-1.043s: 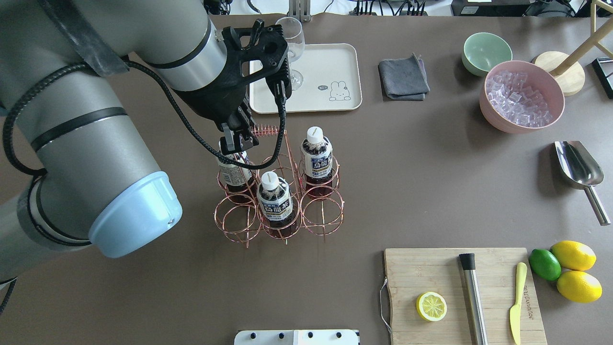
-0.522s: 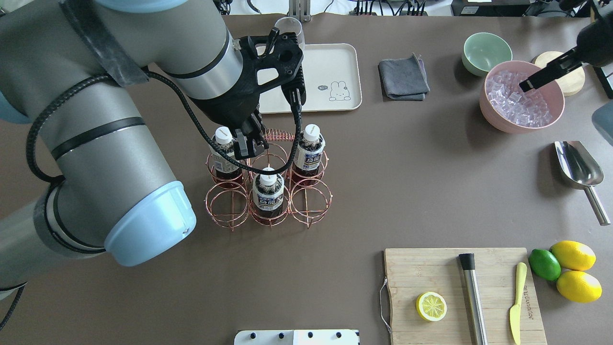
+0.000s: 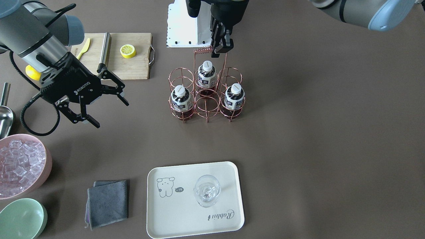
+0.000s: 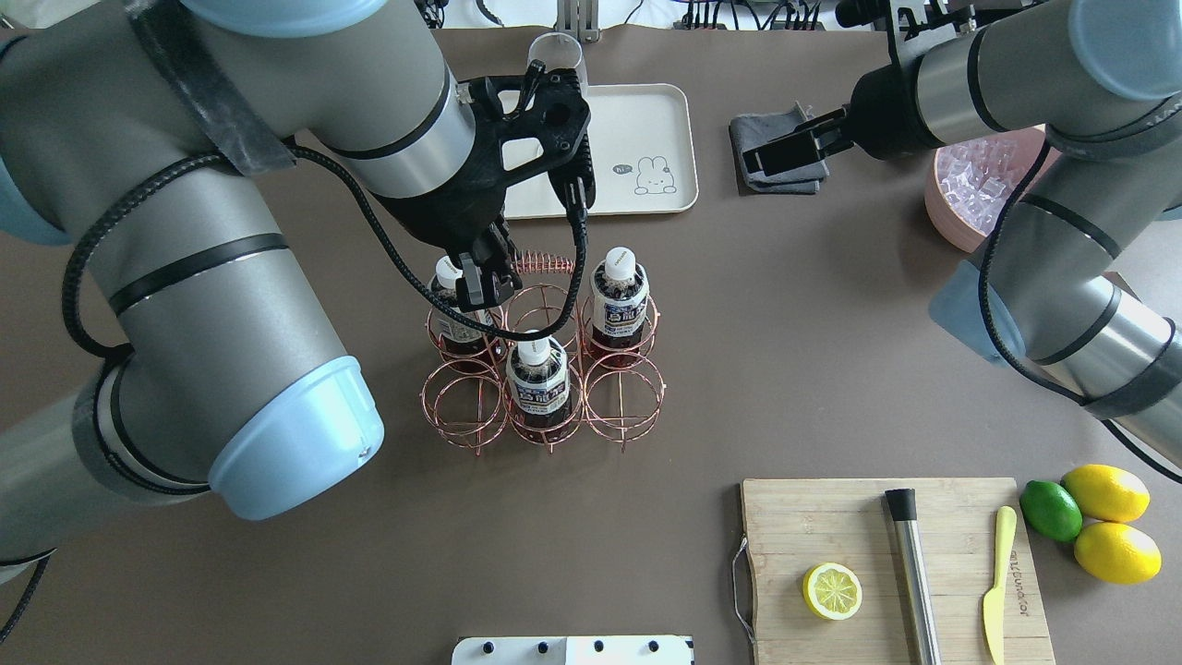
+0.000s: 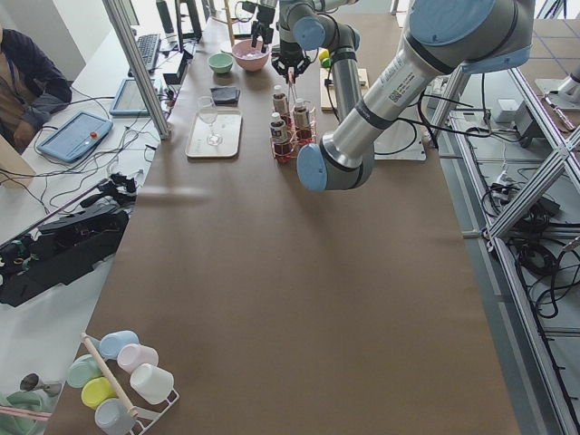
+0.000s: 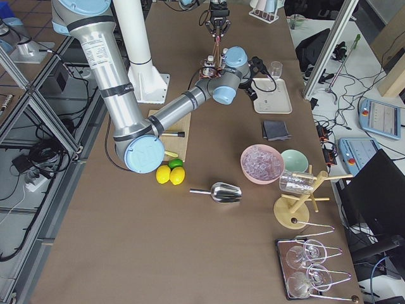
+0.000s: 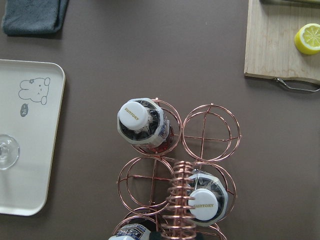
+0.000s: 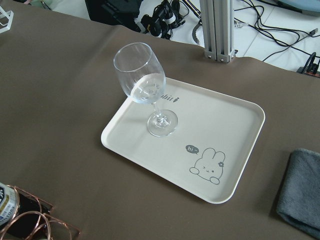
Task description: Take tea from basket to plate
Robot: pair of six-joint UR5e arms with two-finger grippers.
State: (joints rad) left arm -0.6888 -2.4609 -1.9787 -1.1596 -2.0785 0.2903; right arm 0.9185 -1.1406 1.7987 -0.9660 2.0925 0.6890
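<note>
Brown table (image 3: 315,132): basket (image 3: 206,98) with three teas (image 3: 180,99), plate (image 3: 159,215), board (image 3: 139,66). Left gripper (image 3: 221,49) jaws clamped on basket handle; right gripper (image 3: 109,113) jaws wide, empty. Cables (image 5: 535,258) trail beside.

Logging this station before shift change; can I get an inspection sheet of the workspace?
Surface: brown table, no spills seen.
Job's things: three tea bottles in the basket; plate holds only a glass.
Clutter: cloth, ice bowl, green bowl, cutting board with lemon half.
Hands: left hand shut on the basket's handle; right hand open, empty.
Cables: black cable looped at the right wrist.
Surroundings: operator seated beside the table.
</note>
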